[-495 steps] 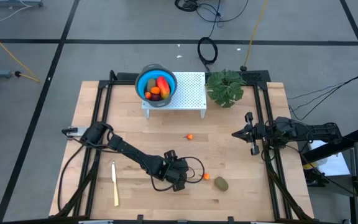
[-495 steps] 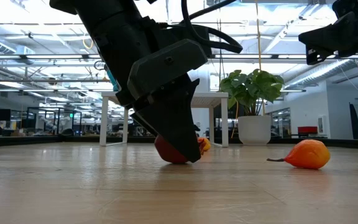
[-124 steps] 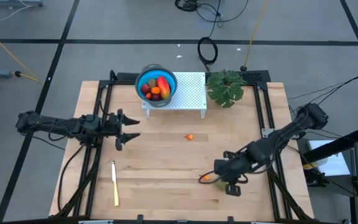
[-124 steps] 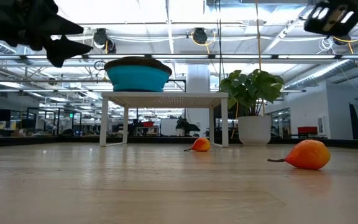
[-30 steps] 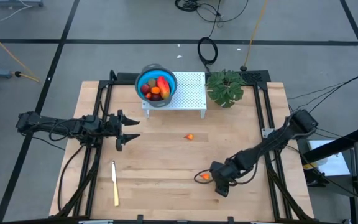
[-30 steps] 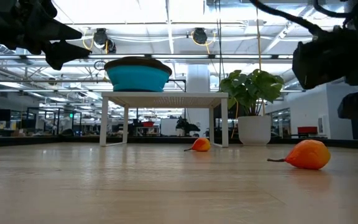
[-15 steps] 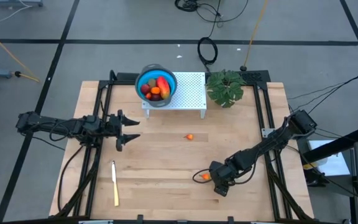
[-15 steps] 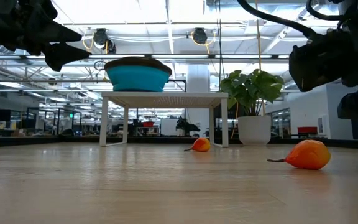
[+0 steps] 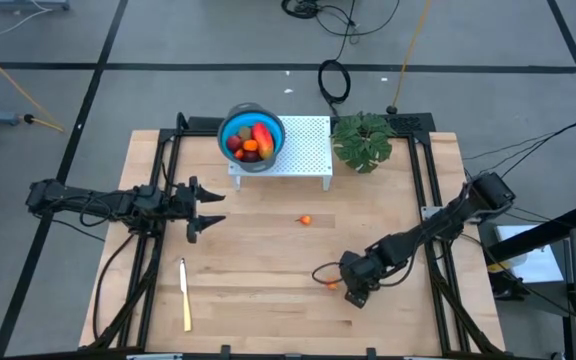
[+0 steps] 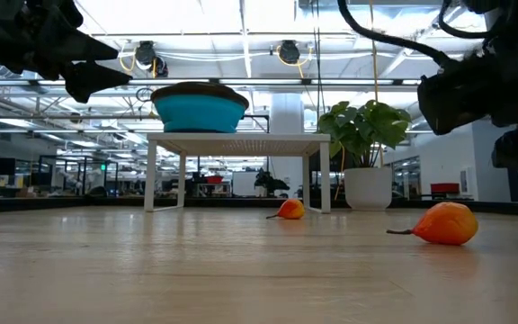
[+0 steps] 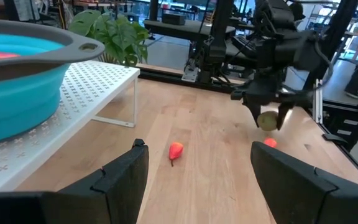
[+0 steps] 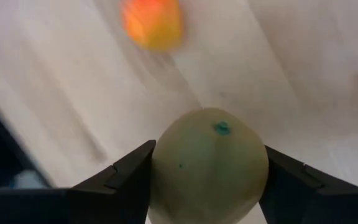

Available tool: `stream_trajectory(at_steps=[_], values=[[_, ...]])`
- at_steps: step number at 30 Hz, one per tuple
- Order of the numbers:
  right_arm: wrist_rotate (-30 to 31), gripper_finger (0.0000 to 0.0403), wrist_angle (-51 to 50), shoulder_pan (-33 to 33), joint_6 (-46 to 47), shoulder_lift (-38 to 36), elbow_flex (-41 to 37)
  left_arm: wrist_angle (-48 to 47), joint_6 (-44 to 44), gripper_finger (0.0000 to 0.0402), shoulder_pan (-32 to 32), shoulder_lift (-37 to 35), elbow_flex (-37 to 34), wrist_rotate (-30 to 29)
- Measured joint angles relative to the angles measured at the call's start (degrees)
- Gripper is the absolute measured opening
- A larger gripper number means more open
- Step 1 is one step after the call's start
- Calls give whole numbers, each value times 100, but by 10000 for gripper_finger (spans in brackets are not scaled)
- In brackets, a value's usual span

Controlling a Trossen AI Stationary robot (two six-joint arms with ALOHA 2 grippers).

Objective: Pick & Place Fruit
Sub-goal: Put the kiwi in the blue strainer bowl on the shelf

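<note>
Wooden desk [image 9: 268,260]: wide bare stretch btwn the two arms, front half mostly free. White perforated stand [image 9: 303,150] at far edge, well beyond both hands, w/ blue bowl [image 9: 251,135] on its left end holding fruit: oblong red-orange piece [image 9: 262,133], dark red balls, an olive-brown oval. Leafy plant [image 9: 363,140] just right of the stand.

Right hand [image 9: 352,291] low over desk's front-right area, pinching an olive-brown oval [image 12: 209,163] btwn its fingers [image 12: 114,183], held clear of the wood. Tiny orange fruit [image 9: 330,283] just left of that hand, on the desk. Second tiny orange one [image 9: 306,220] mid-desk, well away toward the stand.

Left hand [image 9: 205,208] near left edge, raised, fingers [image 11: 120,177] spread, nothing in it. Cream knife [image 9: 184,293] lies in front of it, near the desk's front edge.
</note>
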Motion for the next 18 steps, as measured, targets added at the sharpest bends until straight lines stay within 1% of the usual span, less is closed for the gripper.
stream_trajectory(at_steps=[4,7,9,12,15,18], values=[[44,224,207,-171,153,-353,11,7,-1,283,0,-1,0,1],[343,220,665,-255,187,-673,11,13,0,283,0,-2,0,1],[695,219,1154,-321,165,-898,17,23,-42,283,0,1,0,3],[1396,222,1842,-403,-56,-1183,17,126,-249,283,0,1,0,4],[2187,223,2540,-505,-498,-1434,24,260,-485,283,0,3,0,5],[2809,221,3185,-637,-1093,-1611,26,405,-697,283,0,7,0,7]])
